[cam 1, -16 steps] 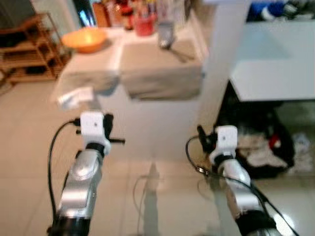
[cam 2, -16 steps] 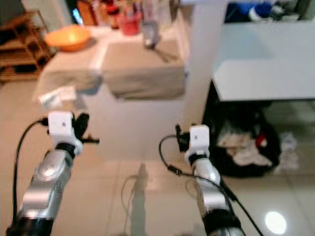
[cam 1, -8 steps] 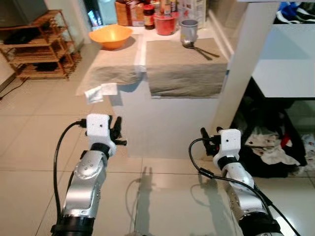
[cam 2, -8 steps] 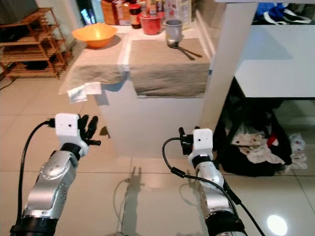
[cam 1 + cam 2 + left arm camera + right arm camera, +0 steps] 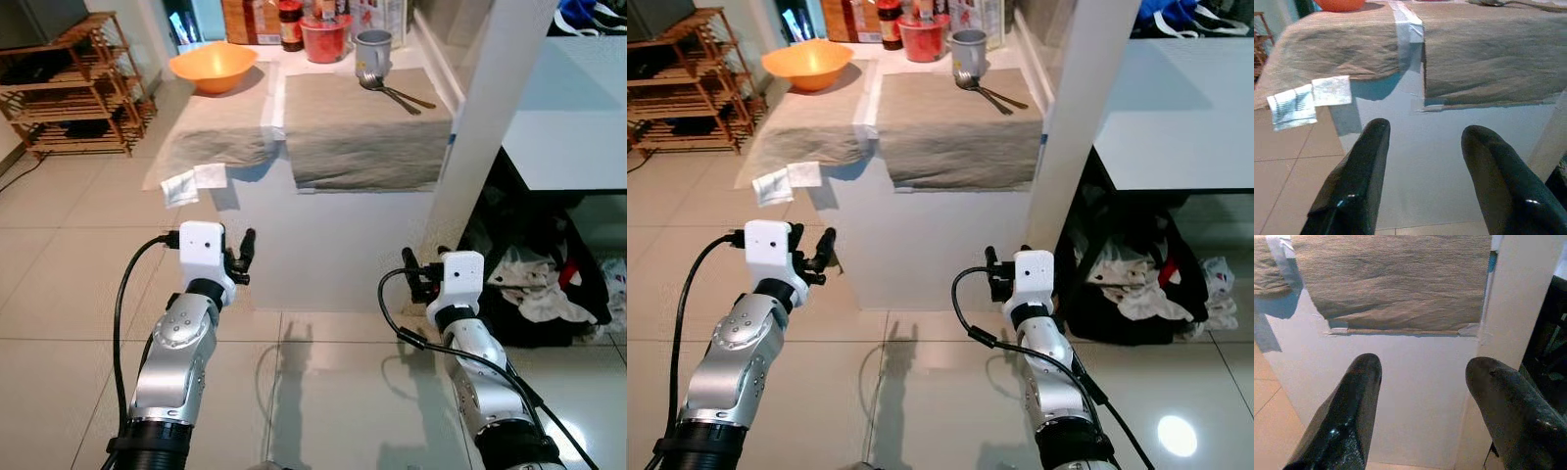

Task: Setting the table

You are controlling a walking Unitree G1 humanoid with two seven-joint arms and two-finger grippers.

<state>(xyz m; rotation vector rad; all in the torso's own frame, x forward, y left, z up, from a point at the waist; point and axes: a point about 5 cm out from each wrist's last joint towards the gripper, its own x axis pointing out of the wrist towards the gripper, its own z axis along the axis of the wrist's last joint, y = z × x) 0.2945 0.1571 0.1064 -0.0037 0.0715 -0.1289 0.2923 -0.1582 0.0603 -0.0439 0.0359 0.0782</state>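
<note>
In front of the robot stands a low white bench (image 5: 333, 245), and the things for setting the table lie on top of it, farther away than both pincers and at about the same height. The left pincer (image 5: 1422, 181) hangs in the air near the bench's front left side, with its two black fingers (image 5: 1354, 183) spread apart and nothing between them. The right pincer (image 5: 1425, 418) hangs in front of the bench's right side, just beside a white post (image 5: 490, 117), and its fingers (image 5: 1347, 421) are spread apart too, with nothing in them. Two gray cloths cover the bench top: the left cloth (image 5: 220, 132) and the right cloth (image 5: 367, 132), side by side with a strip of white between them. On the right cloth lie a spoon and fork (image 5: 397, 93) together; their long way runs slanted, from the gray cup (image 5: 372, 51) at the back toward the right edge. They seem nearer to the right pincer, so that arm would likely have the shorter reach forward. One orange bowl (image 5: 213, 67) sits at the back of the left cloth, nearer the left pincer. One red cup (image 5: 323, 39) stands beside the gray cup. Some jars and boxes (image 5: 265, 12) stand at the very back, too cut off to count. Two small paper packets (image 5: 193, 183) hang off the left cloth's front edge.
</note>
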